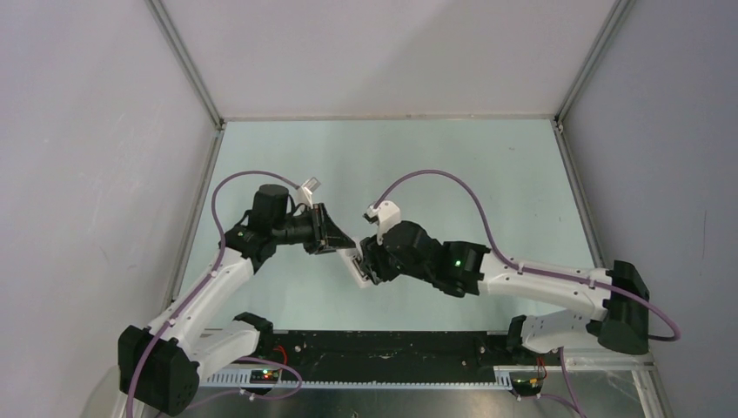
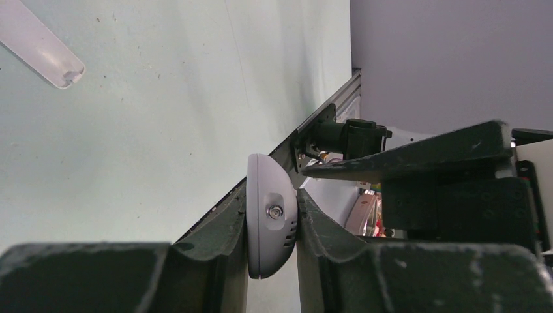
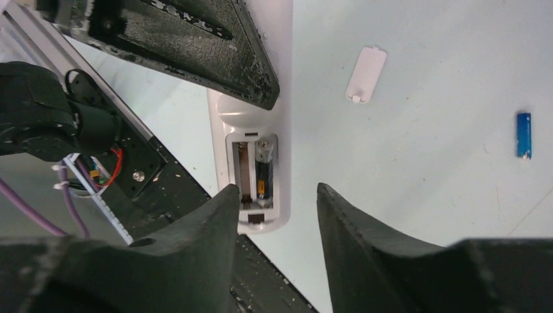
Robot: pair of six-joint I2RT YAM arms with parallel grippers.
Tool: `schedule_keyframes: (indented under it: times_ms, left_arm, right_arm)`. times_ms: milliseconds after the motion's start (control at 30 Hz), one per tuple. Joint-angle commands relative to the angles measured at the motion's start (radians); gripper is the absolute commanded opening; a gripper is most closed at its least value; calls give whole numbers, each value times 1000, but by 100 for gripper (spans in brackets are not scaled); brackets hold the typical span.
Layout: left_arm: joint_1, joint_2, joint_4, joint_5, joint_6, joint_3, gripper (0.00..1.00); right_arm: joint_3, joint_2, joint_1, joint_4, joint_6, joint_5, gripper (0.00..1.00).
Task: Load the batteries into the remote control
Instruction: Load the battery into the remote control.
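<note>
My right hand (image 3: 279,189) stands apart and empty just off the remote (image 3: 242,120). My left hand (image 2: 272,202) clamps that above the worktop (image 3: 424,195), toward its near edge, with the bay (image 3: 242,171) facing my right hand for loading. One slot holds the grey battery (image 3: 263,173); the blue battery (image 3: 523,135) lies on the worktop, well apart.

We see a pale green tabletop (image 1: 487,157) boxed in by plain grey walls (image 1: 383,52), aluminium rails (image 1: 185,61) at their corners, a black strip (image 1: 392,347) along the near edge.

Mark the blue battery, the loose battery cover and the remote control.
blue battery (image 3: 523,135): right wrist view, middle of its body.
battery cover (image 3: 366,74): right wrist view, centre of the flat panel.
remote control (image 3: 242,117): right wrist view, white back above the open bay.
</note>
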Motion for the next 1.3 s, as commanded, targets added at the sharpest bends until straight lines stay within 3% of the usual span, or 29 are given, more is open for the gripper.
schedule_keyframes:
  times_ms: [0, 200, 467, 800, 1267]
  left_arm:
    - [-6, 4, 21, 21, 14, 48, 0]
    - [-6, 14, 20, 12, 24, 64, 0]
    - [-6, 10, 20, 5, 22, 90, 0]
    - [-6, 1, 20, -26, 3, 110, 0]
    - [-6, 2, 19, -40, 4, 117, 0]
  right_arm:
    - [17, -97, -2, -28, 79, 42, 58]
    - [16, -127, -13, -17, 262, -12, 82]
    - [10, -107, -119, -127, 698, -54, 98]
    - [-118, -115, -226, 57, 1109, -256, 99]
    - [-206, -30, -254, 289, 1313, -396, 96]
